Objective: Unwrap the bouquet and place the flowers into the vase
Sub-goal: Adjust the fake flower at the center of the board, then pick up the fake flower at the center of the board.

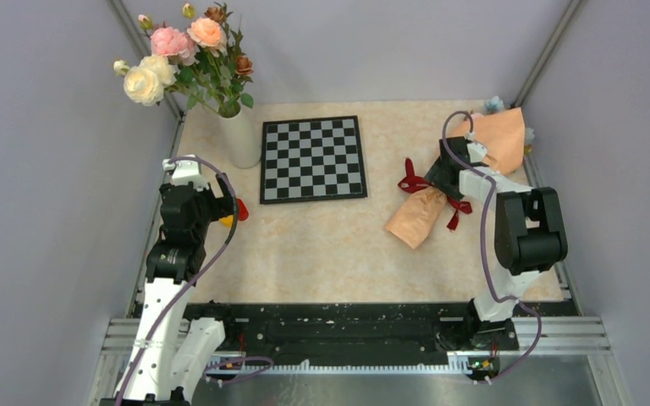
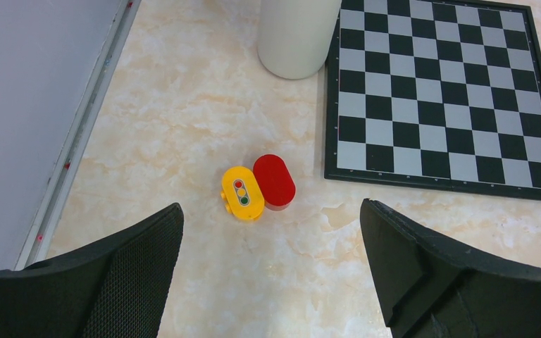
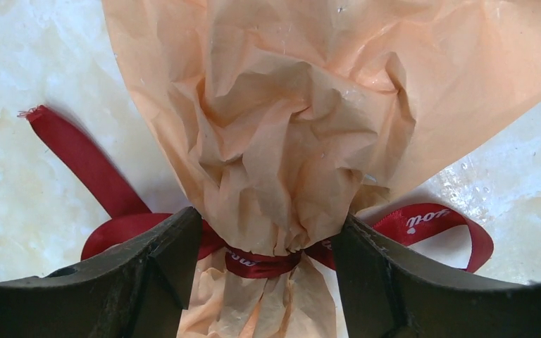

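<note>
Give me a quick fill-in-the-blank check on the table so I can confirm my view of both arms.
1. The right gripper has a finger on each side of the bouquet, just where the dark red ____ ties it.
2. Below the open left gripper, a red block lies against a ____ one with a traffic light on it.
3. The vase stands just left of the ____.

Missing words: ribbon; yellow; chessboard.

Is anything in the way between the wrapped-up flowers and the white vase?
Yes. The chessboard lies flat on the table between the bouquet and the vase. It is low, so the flowers could probably be carried over it. Big roses already stand in the vase.
</note>
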You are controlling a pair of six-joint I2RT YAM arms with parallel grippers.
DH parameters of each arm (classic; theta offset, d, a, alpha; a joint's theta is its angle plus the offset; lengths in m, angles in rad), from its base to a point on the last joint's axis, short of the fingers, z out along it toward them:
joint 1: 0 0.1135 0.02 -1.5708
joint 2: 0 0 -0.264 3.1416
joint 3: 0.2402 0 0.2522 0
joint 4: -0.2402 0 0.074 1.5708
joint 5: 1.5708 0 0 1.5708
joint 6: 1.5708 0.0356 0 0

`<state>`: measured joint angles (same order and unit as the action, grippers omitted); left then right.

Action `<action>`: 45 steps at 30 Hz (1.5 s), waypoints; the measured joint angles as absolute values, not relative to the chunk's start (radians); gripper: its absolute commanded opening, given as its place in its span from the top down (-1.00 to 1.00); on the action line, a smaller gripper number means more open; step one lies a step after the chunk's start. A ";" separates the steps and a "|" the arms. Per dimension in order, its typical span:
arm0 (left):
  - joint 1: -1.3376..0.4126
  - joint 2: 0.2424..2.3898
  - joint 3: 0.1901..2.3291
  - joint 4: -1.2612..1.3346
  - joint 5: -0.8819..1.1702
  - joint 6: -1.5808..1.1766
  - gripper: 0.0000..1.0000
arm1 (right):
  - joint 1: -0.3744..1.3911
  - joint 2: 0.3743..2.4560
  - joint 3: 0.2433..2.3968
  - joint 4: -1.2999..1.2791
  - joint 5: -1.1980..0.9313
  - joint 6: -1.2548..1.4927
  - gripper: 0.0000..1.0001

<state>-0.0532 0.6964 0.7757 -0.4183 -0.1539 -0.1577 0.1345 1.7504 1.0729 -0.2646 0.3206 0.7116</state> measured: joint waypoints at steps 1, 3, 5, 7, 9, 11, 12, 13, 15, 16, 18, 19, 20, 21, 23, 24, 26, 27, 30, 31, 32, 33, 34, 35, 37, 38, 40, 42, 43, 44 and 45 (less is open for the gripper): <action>-0.053 0.696 0.776 -0.418 -0.154 -0.158 -0.98 | 0.134 1.753 1.073 -0.265 0.321 0.712 -0.35; -0.053 0.696 0.776 -0.418 -0.154 -0.158 -0.97 | 0.134 1.752 1.069 -0.259 0.326 0.718 -0.35; -0.053 0.696 0.776 -0.418 -0.154 -0.158 -0.97 | 0.134 1.752 1.060 -0.249 0.330 0.720 -0.35; -0.053 0.696 0.776 -0.418 -0.154 -0.158 -0.98 | 0.134 1.752 1.052 -0.246 0.330 0.724 -0.36; -0.053 0.696 0.776 -0.418 -0.153 -0.158 -0.97 | 0.135 1.752 1.047 -0.242 0.326 0.730 -0.38; -0.053 0.696 0.776 -0.418 -0.150 -0.158 -0.97 | 0.140 1.752 1.041 -0.234 0.323 0.737 -0.38; -0.053 0.696 0.776 -0.418 -0.150 -0.158 -0.97 | 0.142 1.752 1.036 -0.230 0.323 0.739 -0.37; -0.053 0.696 0.776 -0.418 -0.149 -0.158 -0.97 | 0.144 1.753 1.032 -0.227 0.323 0.742 -0.35; -0.053 0.696 0.776 -0.418 -0.149 -0.158 -0.97 | 0.148 1.756 1.028 -0.226 0.321 0.746 -0.18; -0.053 0.696 0.776 -0.418 -0.149 -0.158 -0.97 | 0.149 1.760 1.027 -0.226 0.319 0.747 -0.13; -0.053 0.697 0.776 -0.418 -0.149 -0.158 -0.97 | 0.150 1.767 1.028 -0.222 0.318 0.752 0.07; -0.053 0.697 0.776 -0.418 -0.149 -0.158 -0.97 | 0.150 1.769 1.028 -0.219 0.316 0.756 0.15; -0.053 0.697 0.776 -0.418 -0.149 -0.158 -0.97 | 0.150 1.770 1.028 -0.216 0.316 0.757 0.19; -0.053 0.697 0.776 -0.418 -0.149 -0.158 -0.97 | 0.150 1.772 1.028 -0.213 0.315 0.760 0.24; -0.053 0.697 0.776 -0.418 -0.149 -0.158 -0.97 | 0.150 1.772 1.028 -0.211 0.315 0.762 0.34; -0.053 0.698 0.776 -0.418 -0.149 -0.158 -0.97 | 0.150 1.772 1.028 -0.211 0.316 0.762 0.40; -0.053 0.701 0.776 -0.418 -0.149 -0.158 -0.97 | 0.150 1.772 1.028 -0.210 0.318 0.760 0.53; -0.053 0.702 0.776 -0.418 -0.149 -0.158 -0.97 | 0.150 1.772 1.028 -0.210 0.321 0.759 0.63; -0.053 0.705 0.776 -0.418 -0.149 -0.158 -0.97 | 0.150 1.764 1.019 -0.203 0.329 0.748 0.77; -0.053 0.705 0.776 -0.418 -0.150 -0.158 -0.97 | 0.150 1.754 1.008 -0.200 0.330 0.743 0.78; -0.053 0.705 0.776 -0.418 -0.150 -0.158 -0.97 | 0.150 1.743 0.999 -0.201 0.330 0.735 0.79; -0.053 0.705 0.776 -0.418 -0.150 -0.158 -0.97 | 0.150 1.731 0.988 -0.201 0.329 0.729 0.79; -0.053 0.705 0.776 -0.418 -0.150 -0.158 -0.97 | 0.150 1.717 0.978 -0.201 0.327 0.720 0.79; -0.053 0.705 0.776 -0.418 -0.150 -0.158 -0.97 | 0.150 1.702 0.970 -0.205 0.325 0.712 0.81; -0.053 0.705 0.776 -0.418 -0.150 -0.158 -0.97 | 0.150 1.661 0.954 -0.207 0.315 0.696 0.84; -0.053 0.705 0.776 -0.418 -0.150 -0.158 -0.97 | 0.150 1.634 0.945 -0.208 0.309 0.688 0.85; -0.053 0.704 0.776 -0.418 -0.141 -0.157 -0.97 | 0.150 1.579 0.931 -0.208 0.288 0.670 0.85; -0.053 0.701 0.776 -0.418 -0.116 -0.154 -0.97 | 0.150 1.501 0.915 -0.201 0.251 0.644 0.87; -0.053 0.697 0.776 -0.418 -0.094 -0.153 -0.97 | 0.150 1.462 0.912 -0.199 0.228 0.630 0.87; -0.053 0.692 0.776 -0.417 -0.077 -0.150 -0.97 | 0.150 1.427 0.910 -0.191 0.208 0.619 0.90; -0.053 0.689 0.776 -0.415 -0.060 -0.150 -0.97 | 0.151 1.393 0.910 -0.180 0.184 0.607 0.93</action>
<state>-0.0532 0.6888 0.7757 -0.4152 -0.0601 -0.1497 0.1509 1.3930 0.9104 -0.1802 0.1844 0.6075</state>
